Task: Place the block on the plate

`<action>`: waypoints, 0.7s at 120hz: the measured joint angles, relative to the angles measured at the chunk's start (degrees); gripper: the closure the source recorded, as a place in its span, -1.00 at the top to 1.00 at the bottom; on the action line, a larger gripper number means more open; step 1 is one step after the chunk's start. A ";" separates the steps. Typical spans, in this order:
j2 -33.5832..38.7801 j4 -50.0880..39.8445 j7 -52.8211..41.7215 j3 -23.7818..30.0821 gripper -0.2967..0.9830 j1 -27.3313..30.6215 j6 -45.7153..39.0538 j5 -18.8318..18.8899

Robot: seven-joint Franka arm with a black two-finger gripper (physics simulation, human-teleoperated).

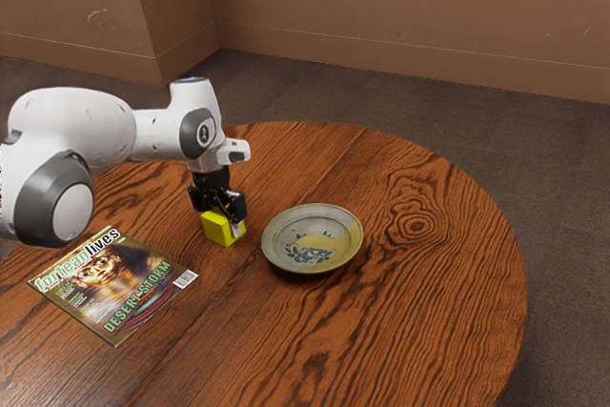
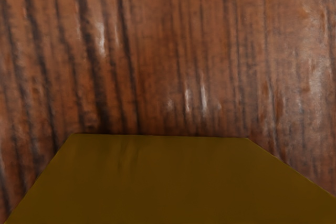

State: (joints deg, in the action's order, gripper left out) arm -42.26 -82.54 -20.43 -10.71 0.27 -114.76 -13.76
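My black gripper [image 1: 227, 220] pointed down at the yellow, box-shaped block [image 1: 215, 231]. Whether I was gripping it or was merely around it, I could not tell. The block was directly at my end, low over the round brown wooden table [image 1: 410, 321]; I could not make out whether its underside touched the wood. In the wrist view it lay large and dark yellow against the streaked grain.

Taking the exterior view as a clock face centred on the block, my white and grey arm [image 1: 91, 126] came in from between 9 and 10 o'clock. The shallow, round, grey-and-cream plate [image 1: 279, 224] was near, at 3 o'clock, apart from the block, its raised rim facing the block's side. The flat, glossy magazine [image 1: 114, 283], with a picture and lettering on its cover, lay at 8 o'clock, on the opposite side of the block from the plate. Beyond the table were the dark grey floor [image 1: 534, 169] and, towards 12 and 1 o'clock, the brown wall [image 1: 381, 7].

I counted one block, one plate and one magazine, all at one table.

The plate was the only dish; within its rim I saw a blue-green painted pattern and a yellowish area. The block was outside it.
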 joint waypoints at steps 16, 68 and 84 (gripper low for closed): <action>-0.30 0.00 0.35 0.08 0.22 0.00 -0.20 0.15; 3.05 0.97 0.77 0.07 0.14 -0.86 0.47 1.20; 7.20 0.65 0.85 0.86 0.14 -3.45 0.69 1.84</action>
State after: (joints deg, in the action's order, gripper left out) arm -35.06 -81.89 -19.58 -9.85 -3.19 -114.08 -11.92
